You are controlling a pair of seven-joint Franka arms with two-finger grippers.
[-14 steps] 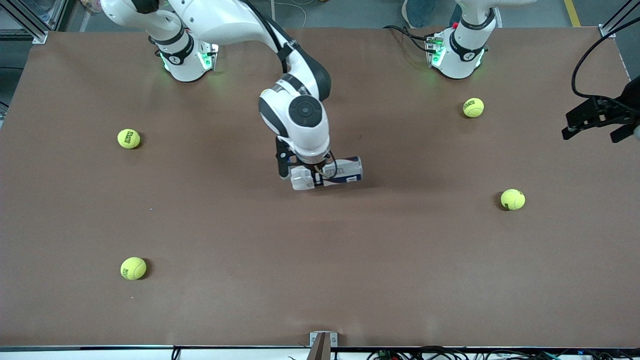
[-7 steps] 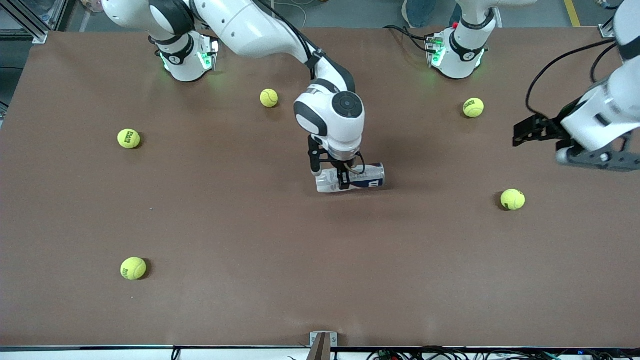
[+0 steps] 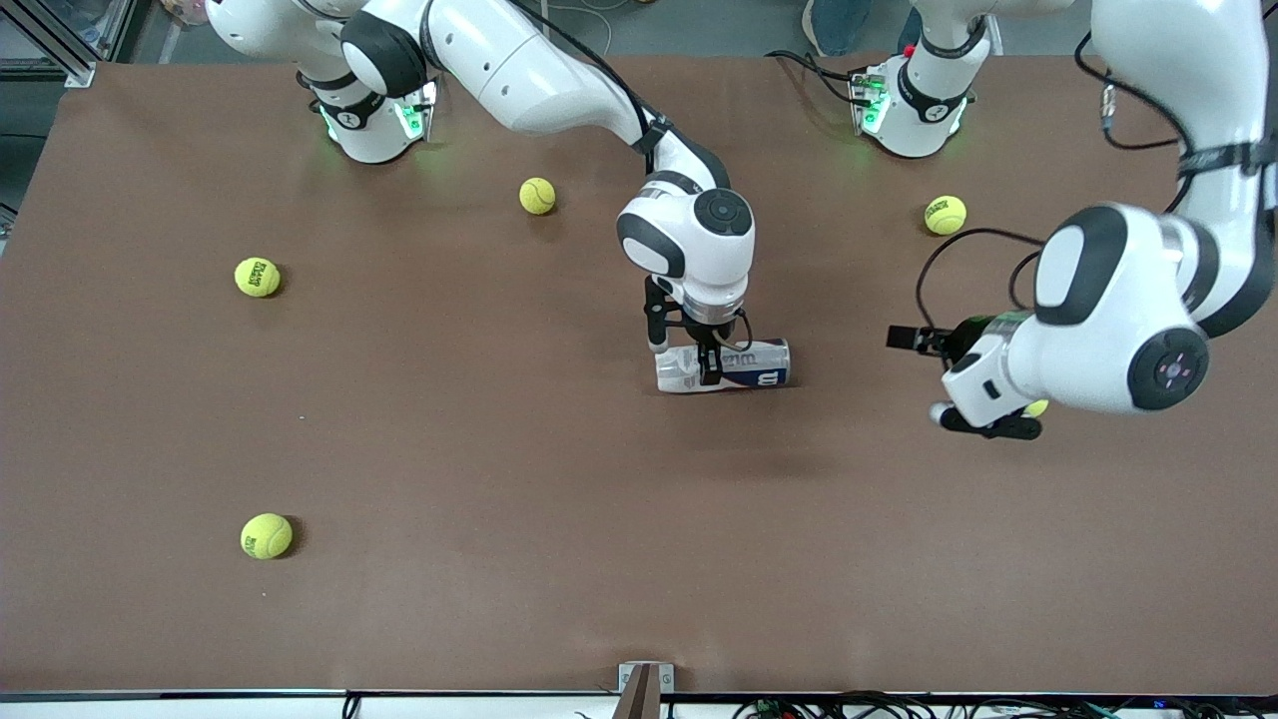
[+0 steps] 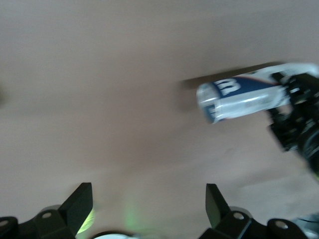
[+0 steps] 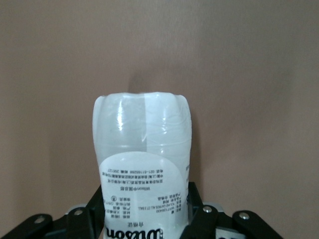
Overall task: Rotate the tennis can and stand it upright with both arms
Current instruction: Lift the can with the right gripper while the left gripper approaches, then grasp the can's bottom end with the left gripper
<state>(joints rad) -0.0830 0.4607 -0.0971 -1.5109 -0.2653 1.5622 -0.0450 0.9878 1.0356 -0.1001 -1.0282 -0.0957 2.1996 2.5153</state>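
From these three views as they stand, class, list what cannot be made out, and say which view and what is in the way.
- Front view: the right gripper covers the middle of the tennis can; whether the can touches the table is unclear.
- Front view: the left arm's wrist hides most of one tennis ball.
- Left wrist view: motion blur smears the can's label.
- Right wrist view: the bottom edge cuts off the can's lower part.

Bare brown tabletop (image 3: 559, 559) lay open between the tennis can (image 3: 734, 366), held lying sideways in the right end effector (image 3: 699, 364), and the left end effector (image 3: 924, 371), whose fingers (image 4: 79, 201) stood spread apart. Nothing lay in that gap. A tennis ball (image 3: 1036, 407) sat mostly hidden under the left wrist; another tennis ball (image 3: 945, 215) lay farther from the front camera.
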